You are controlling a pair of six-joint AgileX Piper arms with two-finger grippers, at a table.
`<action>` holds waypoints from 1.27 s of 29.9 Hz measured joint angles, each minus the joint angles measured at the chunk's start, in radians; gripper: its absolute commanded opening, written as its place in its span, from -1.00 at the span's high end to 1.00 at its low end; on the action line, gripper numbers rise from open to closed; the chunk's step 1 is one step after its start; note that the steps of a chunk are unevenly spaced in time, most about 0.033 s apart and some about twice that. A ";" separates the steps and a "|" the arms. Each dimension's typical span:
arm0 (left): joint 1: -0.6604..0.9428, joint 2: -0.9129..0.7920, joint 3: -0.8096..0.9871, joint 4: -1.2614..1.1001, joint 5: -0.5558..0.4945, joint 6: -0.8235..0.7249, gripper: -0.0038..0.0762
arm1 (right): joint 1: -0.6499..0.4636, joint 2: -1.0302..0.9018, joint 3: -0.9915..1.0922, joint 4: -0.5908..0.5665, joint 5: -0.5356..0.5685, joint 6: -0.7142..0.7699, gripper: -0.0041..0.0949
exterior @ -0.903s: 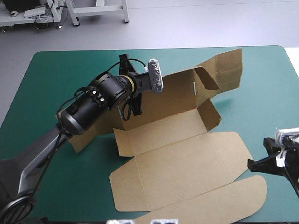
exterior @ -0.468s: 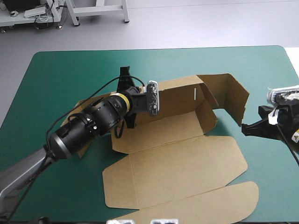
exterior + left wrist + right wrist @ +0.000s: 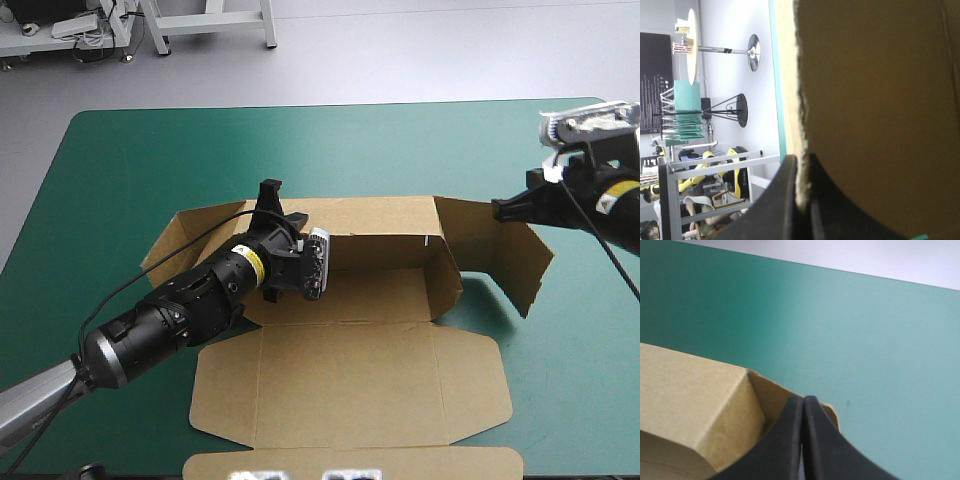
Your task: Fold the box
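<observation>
The left gripper (image 3: 270,192) pulled the box (image 3: 350,375) nearer, back wall upright; the right gripper (image 3: 498,208) moved to its flap.

The box (image 3: 350,370) sits mid-frame on the desk (image 3: 120,170). Its flat panels spread toward the bottom edge, and its rear wall stands behind them. From lower left, the left tool (image 3: 276,205) straddles that wall's top edge (board between its tips). At upper right, the right tool (image 3: 497,207) is above the end flap.
</observation>
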 measured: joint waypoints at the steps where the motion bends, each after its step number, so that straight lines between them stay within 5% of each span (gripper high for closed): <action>1: 0.000 -0.001 0.004 0.007 -0.007 -0.009 0.93 | 0.000 0.031 -0.027 0.026 0.013 -0.013 0.94; 11: -0.001 -0.003 0.011 0.144 -0.046 -0.179 0.93 | 0.000 0.488 -0.405 0.103 0.225 -0.049 0.94; 17: -0.001 -0.003 0.011 0.153 0.002 -0.234 0.93 | 0.000 0.684 -0.491 0.110 0.236 -0.004 0.94; 38: -0.002 -0.001 0.011 0.158 0.079 -0.242 0.93 | 0.000 0.728 -0.360 0.128 0.233 -0.004 0.94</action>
